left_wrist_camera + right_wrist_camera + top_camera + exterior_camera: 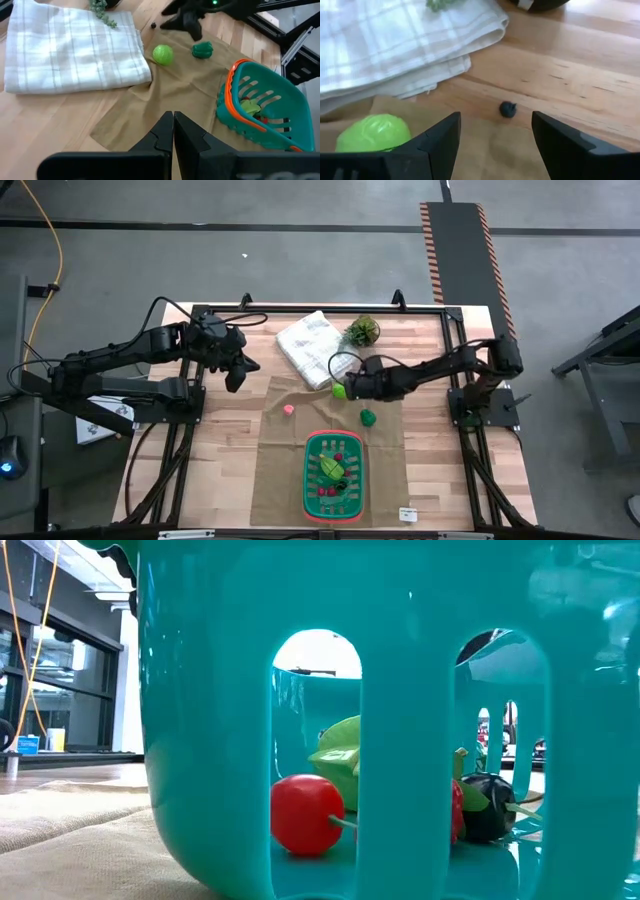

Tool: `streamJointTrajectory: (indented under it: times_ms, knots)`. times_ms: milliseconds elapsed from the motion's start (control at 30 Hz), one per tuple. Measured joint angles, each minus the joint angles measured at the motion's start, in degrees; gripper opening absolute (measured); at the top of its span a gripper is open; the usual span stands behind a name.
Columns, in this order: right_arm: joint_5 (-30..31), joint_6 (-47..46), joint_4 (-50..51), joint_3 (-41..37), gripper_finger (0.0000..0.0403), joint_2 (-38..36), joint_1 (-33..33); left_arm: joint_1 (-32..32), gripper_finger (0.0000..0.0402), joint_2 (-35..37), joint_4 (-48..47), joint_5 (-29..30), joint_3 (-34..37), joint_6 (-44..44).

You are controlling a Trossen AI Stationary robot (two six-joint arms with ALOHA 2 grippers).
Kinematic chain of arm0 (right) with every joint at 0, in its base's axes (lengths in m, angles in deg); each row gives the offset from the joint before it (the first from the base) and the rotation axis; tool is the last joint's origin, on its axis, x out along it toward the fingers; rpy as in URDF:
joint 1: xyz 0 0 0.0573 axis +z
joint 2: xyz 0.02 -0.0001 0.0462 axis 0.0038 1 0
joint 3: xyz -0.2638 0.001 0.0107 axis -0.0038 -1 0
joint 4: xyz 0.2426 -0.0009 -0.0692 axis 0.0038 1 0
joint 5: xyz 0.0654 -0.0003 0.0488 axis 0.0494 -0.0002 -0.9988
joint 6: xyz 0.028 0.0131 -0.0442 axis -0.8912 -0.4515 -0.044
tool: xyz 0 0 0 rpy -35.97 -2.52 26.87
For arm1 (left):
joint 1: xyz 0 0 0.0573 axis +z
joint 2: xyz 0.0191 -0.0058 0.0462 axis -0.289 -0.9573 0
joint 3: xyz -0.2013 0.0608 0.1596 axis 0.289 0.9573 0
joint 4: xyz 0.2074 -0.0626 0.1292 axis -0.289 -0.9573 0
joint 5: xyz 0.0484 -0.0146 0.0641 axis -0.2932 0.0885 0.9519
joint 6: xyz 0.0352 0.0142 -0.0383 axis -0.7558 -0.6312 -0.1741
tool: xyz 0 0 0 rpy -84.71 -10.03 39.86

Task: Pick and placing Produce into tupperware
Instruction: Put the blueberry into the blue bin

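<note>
The tupperware [334,475] is a green basket with a red-orange rim, standing on a brown mat near the table's front, with several produce pieces inside: a red ball [305,813], a green piece [340,755] and a dark one [490,808]. On the mat lie a lime-green ball [340,391], a dark green piece [368,416] and a pink piece [288,409]. My right gripper [495,145] is open low over the mat's far edge, with the lime ball [374,132] just outside one finger and a tiny dark berry [508,109] ahead of the gap. My left gripper [173,131] is shut, raised at the far left.
A folded white checked cloth [315,340] and a small potted plant [362,331] sit at the table's far side, close behind my right gripper. The brown mat [290,470] covers the table's middle. Bare wood shows to the left [220,450] and right [440,470].
</note>
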Motion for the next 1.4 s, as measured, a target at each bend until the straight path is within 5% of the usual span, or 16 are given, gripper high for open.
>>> streamJointTrajectory:
  times_ms: [500, 1400]
  knots:
    - [0.4, -6.4, 4.8, 0.0, 0.0236, 0.0, 1.3, 0.0, 0.0003, 0.0, -2.8, 0.0, 0.0, 0.0]
    - [3.9, -5.5, -0.9, 0.0, 0.0236, 5.2, -0.2, 0.0, 0.0003, 0.0, -5.0, -0.7, 0.0, 0.1]
